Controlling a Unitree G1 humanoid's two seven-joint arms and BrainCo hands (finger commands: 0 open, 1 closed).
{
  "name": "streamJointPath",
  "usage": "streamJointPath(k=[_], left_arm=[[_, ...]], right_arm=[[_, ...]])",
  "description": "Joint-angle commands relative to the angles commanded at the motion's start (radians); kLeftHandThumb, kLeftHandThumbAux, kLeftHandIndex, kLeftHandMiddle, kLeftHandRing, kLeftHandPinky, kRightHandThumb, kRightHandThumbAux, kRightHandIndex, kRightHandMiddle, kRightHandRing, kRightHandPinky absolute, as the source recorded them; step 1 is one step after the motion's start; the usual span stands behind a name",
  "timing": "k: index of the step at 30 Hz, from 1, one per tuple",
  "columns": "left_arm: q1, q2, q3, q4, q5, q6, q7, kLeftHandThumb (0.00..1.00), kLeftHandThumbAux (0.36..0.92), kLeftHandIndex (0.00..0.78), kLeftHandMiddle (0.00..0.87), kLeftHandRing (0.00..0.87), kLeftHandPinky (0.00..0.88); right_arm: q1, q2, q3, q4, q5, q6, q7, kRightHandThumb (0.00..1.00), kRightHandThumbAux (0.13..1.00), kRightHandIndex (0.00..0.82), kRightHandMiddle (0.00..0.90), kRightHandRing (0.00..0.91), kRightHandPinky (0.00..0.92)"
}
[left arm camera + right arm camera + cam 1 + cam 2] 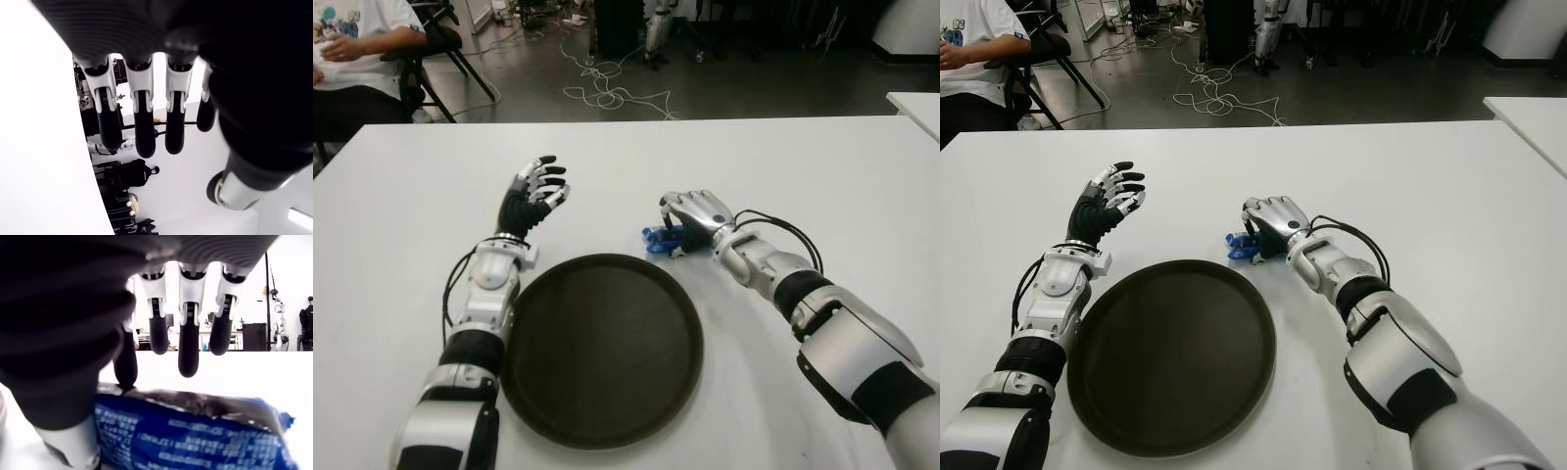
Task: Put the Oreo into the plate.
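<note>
The right hand (690, 223) cups the blue Oreo (195, 431) packet mid-bench, fingers not yet closed; light and crinkly, it suits a gentle mid-pack grip.

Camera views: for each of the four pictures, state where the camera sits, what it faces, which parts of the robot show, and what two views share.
Left eye view: on the head, looking down at the white table; both arms, left hand, right hand, dark plate.
Right eye view: beside it, same scene shifted.
Left wrist view: on the left wrist, facing its own spread fingers.
Right wrist view: on the right wrist, facing its own fingers over the blue Oreo pack.
Shared: right wrist and eye views both show the Oreo pack under the right hand.
</note>
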Motion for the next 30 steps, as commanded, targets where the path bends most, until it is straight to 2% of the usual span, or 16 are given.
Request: streamJointPath(k=[6, 19, 30], left_arm=[[0.002, 0.004, 0.0, 0.001, 0.0, -0.007, -0.005, 0.254, 0.743, 0.211, 0.286, 0.27, 0.289], [0.003, 0.005, 0.001, -0.01, -0.007, 0.019, -0.013, 0.253, 0.749, 0.193, 0.279, 0.26, 0.277], [0.007, 0.007, -0.001, -0.011, -0.002, 0.008, -0.01, 0.247, 0.741, 0.2, 0.281, 0.263, 0.284]], right_arm=[[0.0, 0.0, -0.004, 0.0, 0.003, -0.003, -0.006, 0.003, 0.836, 0.532, 0.669, 0.683, 0.667], [-0.002, -0.002, -0.011, 0.002, 0.007, -0.006, 0.015, 0.0, 0.846, 0.572, 0.706, 0.714, 0.698], [0.001, -0.005, -0.006, 0.001, 0.002, -0.012, 0.015, 0.032, 0.847, 0.54, 0.66, 0.664, 0.646]])
